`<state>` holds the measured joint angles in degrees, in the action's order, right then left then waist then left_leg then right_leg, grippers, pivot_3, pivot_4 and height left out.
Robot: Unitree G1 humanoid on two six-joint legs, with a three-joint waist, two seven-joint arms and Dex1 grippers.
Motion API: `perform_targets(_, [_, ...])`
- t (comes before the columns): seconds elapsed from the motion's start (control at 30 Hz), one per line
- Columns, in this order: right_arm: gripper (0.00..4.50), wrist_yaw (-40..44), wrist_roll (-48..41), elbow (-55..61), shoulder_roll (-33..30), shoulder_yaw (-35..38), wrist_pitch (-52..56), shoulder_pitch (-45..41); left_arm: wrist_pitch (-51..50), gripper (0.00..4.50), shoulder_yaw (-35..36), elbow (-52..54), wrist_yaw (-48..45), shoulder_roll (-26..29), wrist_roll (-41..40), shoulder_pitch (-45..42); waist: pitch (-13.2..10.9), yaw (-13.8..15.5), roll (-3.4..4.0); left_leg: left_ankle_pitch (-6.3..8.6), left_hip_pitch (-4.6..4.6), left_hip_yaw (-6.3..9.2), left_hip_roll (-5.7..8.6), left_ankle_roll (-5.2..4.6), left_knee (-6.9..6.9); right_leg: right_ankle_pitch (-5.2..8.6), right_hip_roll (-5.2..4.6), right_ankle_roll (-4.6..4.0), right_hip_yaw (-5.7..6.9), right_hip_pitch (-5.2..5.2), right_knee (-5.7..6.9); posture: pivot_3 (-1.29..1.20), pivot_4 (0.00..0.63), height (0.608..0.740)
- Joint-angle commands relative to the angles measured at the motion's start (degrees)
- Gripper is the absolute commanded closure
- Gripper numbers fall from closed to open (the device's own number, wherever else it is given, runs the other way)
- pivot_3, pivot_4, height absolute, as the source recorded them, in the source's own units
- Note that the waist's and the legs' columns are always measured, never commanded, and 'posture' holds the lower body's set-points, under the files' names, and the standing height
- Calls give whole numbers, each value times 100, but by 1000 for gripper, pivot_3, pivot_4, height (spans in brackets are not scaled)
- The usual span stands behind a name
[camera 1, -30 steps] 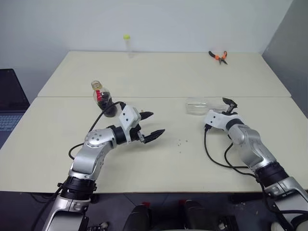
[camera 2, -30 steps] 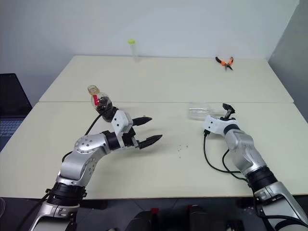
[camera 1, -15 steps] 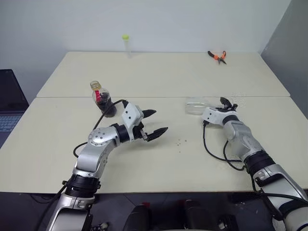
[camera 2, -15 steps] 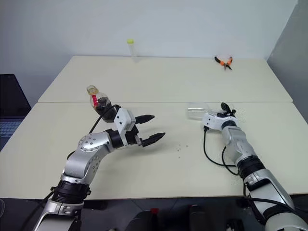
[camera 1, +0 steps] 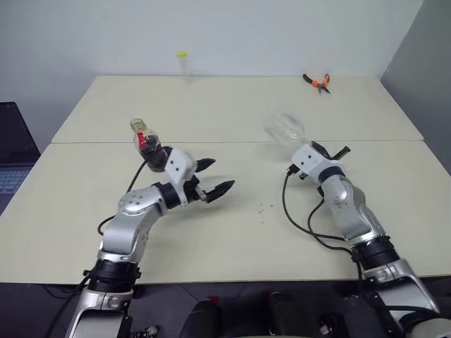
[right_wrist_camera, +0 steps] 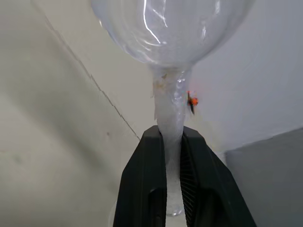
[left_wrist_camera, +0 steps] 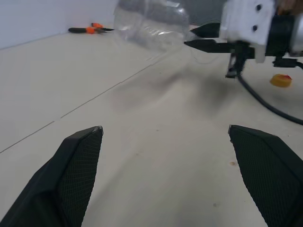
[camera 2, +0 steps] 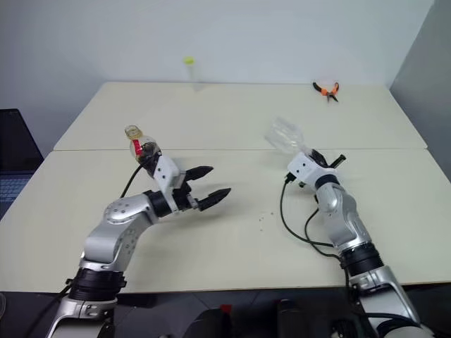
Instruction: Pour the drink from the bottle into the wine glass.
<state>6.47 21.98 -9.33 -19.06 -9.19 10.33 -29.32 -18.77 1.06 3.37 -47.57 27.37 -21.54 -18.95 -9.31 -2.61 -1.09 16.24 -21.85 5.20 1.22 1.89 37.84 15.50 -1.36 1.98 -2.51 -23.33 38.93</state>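
the right hand (right_wrist_camera: 173,142) is squeezed tight on the stem of the one wine glass (camera 1: 285,128). the left hand (camera 1: 211,177) is wide open and holds nothing. one bottle (camera 1: 149,144) stands on the counter (camera 1: 232,105).

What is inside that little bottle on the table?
The bottle holds dark liquid in its lower body; the neck looks clear. Its mouth has no cap. The left gripper's arm covers part of the base.

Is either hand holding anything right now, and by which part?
The right hand holds the wine glass by its stem. The left hand is open, holding nothing.
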Motion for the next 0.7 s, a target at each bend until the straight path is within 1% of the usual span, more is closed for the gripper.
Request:
perform_targets(0.03, [4376,843,-1800,527,610,555,-563,174,-201,0,384,404,-688,425,-624,354,-2,-49,4,0,0,2,-3,-1,-2,0,0,0,1,0,0,0,150,740])
perform_targets(0.1, [4376,1368,-2458,497,938,593,-610,262,-393,0,381,522,-1072,752,-806,543,-3,-61,4,1,-1,12,0,-2,-2,0,0,0,8,0,0,0,150,740])
perform_targets(0.2, [4376,1748,-2898,17,1325,577,-942,231,-604,0,378,700,-1404,1100,-1002,737,-8,-42,12,2,-1,20,6,-3,0,0,-1,0,14,4,-1,0,150,740])
perform_targets(0.33, [4376,2144,-2988,-978,1744,409,-1715,-6,-833,0,461,960,-1466,1278,-1201,883,-10,-27,15,2,1,21,8,-3,1,0,-2,0,16,6,-2,0,150,740])
perform_targets(0.47, [4376,2485,-3025,-1679,2036,316,-2192,-188,-996,0,518,1247,-1423,1327,-1333,996,-10,-48,16,1,2,21,6,-2,0,0,-1,-1,14,3,-1,0,150,740])
perform_targets(0.57, [4376,2670,-2941,-1908,2071,219,-2412,-140,-1026,0,519,1335,-1386,1345,-1358,1025,-11,-48,17,1,1,24,6,-2,0,0,-1,-1,16,3,-1,0,150,740])
perform_targets(0.7, [4376,2848,-2876,-1921,1940,109,-2476,97,-1035,0,496,1401,-1349,1326,-1350,1008,-11,-47,17,1,1,22,7,-1,0,0,-1,-1,14,3,-1,0,150,740])
